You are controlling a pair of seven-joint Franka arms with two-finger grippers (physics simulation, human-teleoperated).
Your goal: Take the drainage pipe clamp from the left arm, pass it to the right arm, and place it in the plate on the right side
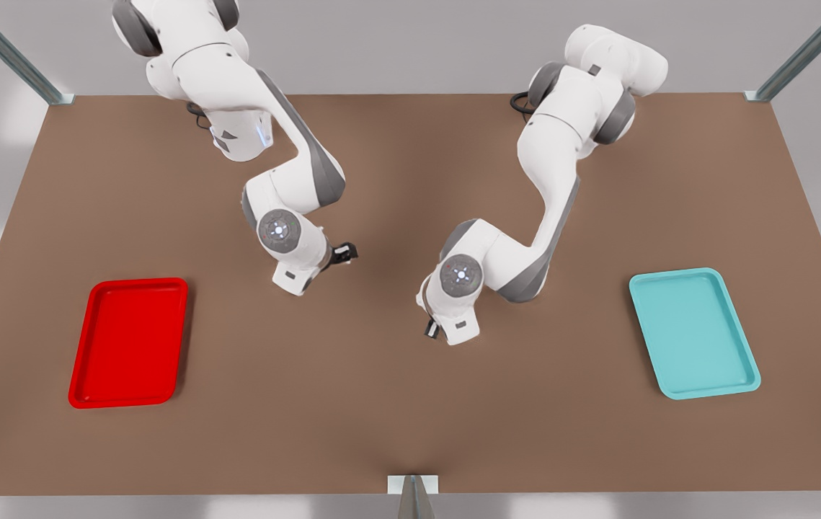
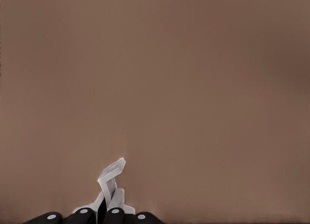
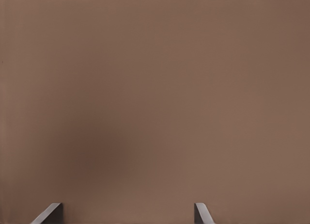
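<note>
Front view: a brown tabletop (image 1: 396, 404) carries two trays. The red plate (image 1: 129, 342) lies toward the front view's left, and a teal tray (image 1: 695, 333) lies toward the front view's right, the two well apart. Two white arms reach down over the middle of the tabletop between them. The arm on the front view's left ends in a dark end effector (image 1: 344, 253) pointing sideways toward the other arm; the arm on the front view's right ends in an end effector (image 1: 430, 329) pointing down near the tabletop. From this angle I cannot tell which arm is left or right, nor make out the clamp.

Left wrist view: the left end effector (image 2: 99, 215) has its fingers drawn close together, gripping the drainage pipe clamp (image 2: 110, 183). The whitish strap stands up from between the dark fingertips, one flat tab flaring out at its free end. Bare brown tabletop lies beyond it.

Right wrist view: the right end effector (image 3: 128, 213) has its fingers spread wide apart, with nothing between them. It hangs above bare tabletop, where a soft dark shadow falls.
</note>
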